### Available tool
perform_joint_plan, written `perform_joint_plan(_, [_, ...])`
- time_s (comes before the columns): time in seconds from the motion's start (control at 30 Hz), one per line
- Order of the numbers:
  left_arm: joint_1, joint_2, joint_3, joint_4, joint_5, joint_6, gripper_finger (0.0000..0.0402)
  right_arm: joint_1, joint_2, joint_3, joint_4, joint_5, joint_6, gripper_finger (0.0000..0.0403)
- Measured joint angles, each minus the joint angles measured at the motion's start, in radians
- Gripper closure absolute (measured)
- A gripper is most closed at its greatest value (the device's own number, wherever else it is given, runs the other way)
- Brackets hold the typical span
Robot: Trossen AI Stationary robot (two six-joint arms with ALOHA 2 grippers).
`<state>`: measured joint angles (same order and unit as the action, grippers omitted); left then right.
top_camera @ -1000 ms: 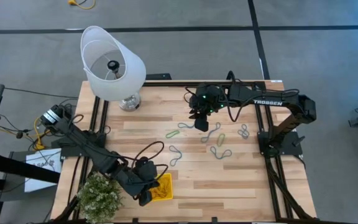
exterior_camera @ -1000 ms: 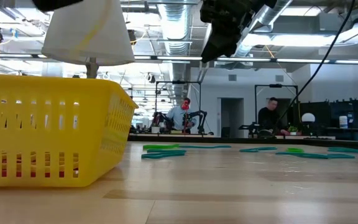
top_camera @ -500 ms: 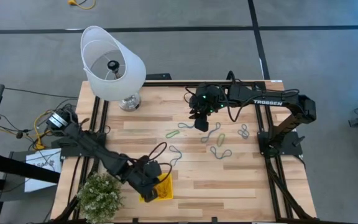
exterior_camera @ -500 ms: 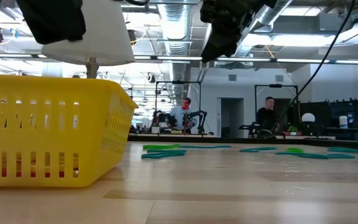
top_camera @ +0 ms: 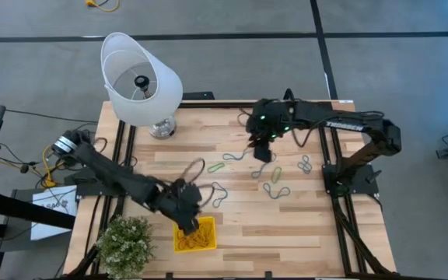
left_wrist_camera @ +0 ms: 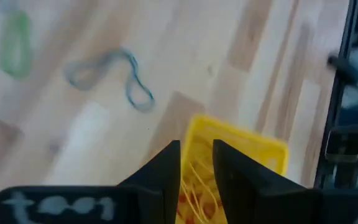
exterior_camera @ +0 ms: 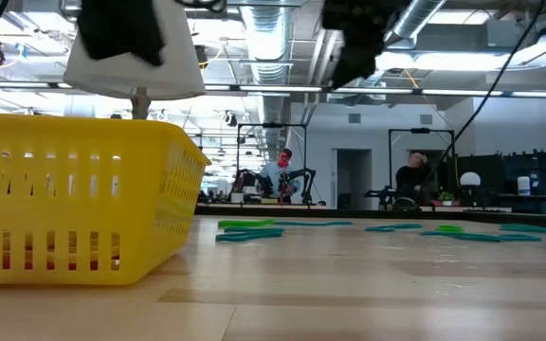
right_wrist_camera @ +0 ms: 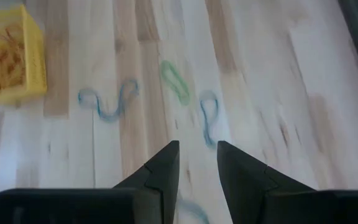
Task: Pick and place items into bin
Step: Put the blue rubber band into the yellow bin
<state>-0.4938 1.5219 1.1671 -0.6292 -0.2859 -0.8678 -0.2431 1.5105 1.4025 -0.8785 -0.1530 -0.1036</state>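
**Operator:** Since a second ago my left gripper [top_camera: 183, 220] has swung in from beside the potted plant [top_camera: 123, 243] and now hangs over the edge of the yellow bin [top_camera: 207, 243] on the lamp's side. Its fingers, clamped shut back then, stand parted now with nothing between them in the wrist view.

**Observer:** And the bin?

**Operator:** Directly under and just ahead of those fingers [left_wrist_camera: 166, 163]; yellow and red loops lie inside it.

**Observer:** Right side?

**Operator:** My right gripper [top_camera: 262, 152] has shifted a little toward its own base. It hovers above the table, fingers [right_wrist_camera: 163, 167] apart, holding nothing.

**Observer:** What lies around it?

**Operator:** Beneath and ahead of it lie a green band [right_wrist_camera: 176, 81] and two blue bands, one [right_wrist_camera: 207, 118] close in front, the other [right_wrist_camera: 109, 103] off toward the bin. More rubber bands [top_camera: 274, 189] lie scattered between the two grippers, well clear of the bin. In the low view they show as a flat strip on the wood beyond the bin's slotted wall.
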Motion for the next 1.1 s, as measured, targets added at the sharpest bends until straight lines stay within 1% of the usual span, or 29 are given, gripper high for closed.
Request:
perform_joint_plan(0.13, [0.054,-0.084,0.000,-0.081,-0.085,0.065,0.0319,-0.028,-0.072,0.008,-0.109,0.002,-0.002,0.0301])
perform_joint_plan(0.23, [0.094,-0.139,0.000,-0.171,-0.164,0.085,0.0319,-0.040,-0.137,0.001,-0.165,0.001,-0.001,0.0301])
perform_joint_plan(0.33, [0.128,-0.162,0.000,-0.222,-0.212,0.118,0.0319,-0.040,-0.214,-0.069,-0.159,-0.001,0.023,0.0301])
perform_joint_plan(0.47, [0.162,-0.163,0.000,-0.226,-0.230,0.149,0.0319,-0.039,-0.330,-0.235,-0.088,-0.012,0.066,0.0301])
perform_joint_plan(0.53, [0.176,-0.163,-0.001,-0.221,-0.207,0.210,0.0319,-0.039,-0.387,-0.336,-0.035,-0.039,0.094,0.0301])
perform_joint_plan(0.67, [0.225,-0.162,-0.031,-0.132,-0.146,0.323,0.0319,-0.039,-0.496,-0.543,0.095,-0.066,0.175,0.0301])
perform_joint_plan(0.8, [0.310,-0.162,-0.074,-0.026,-0.032,0.466,0.0319,-0.027,-0.565,-0.687,0.096,-0.066,0.202,0.0301])
perform_joint_plan(0.87, [0.358,-0.162,-0.093,0.039,0.013,0.524,0.0319,-0.006,-0.571,-0.703,0.103,-0.066,0.230,0.0301])
perform_joint_plan(0.97, [0.425,-0.162,-0.119,0.131,0.092,0.602,0.0319,0.035,-0.565,-0.674,0.104,-0.065,0.285,0.0301])
perform_joint_plan(1.03, [0.459,-0.162,-0.141,0.187,0.131,0.636,0.0319,0.057,-0.549,-0.668,0.050,-0.033,0.345,0.0301])
perform_joint_plan(1.1, [0.489,-0.162,-0.158,0.234,0.151,0.653,0.0319,0.074,-0.533,-0.658,-0.014,0.027,0.402,0.0301])
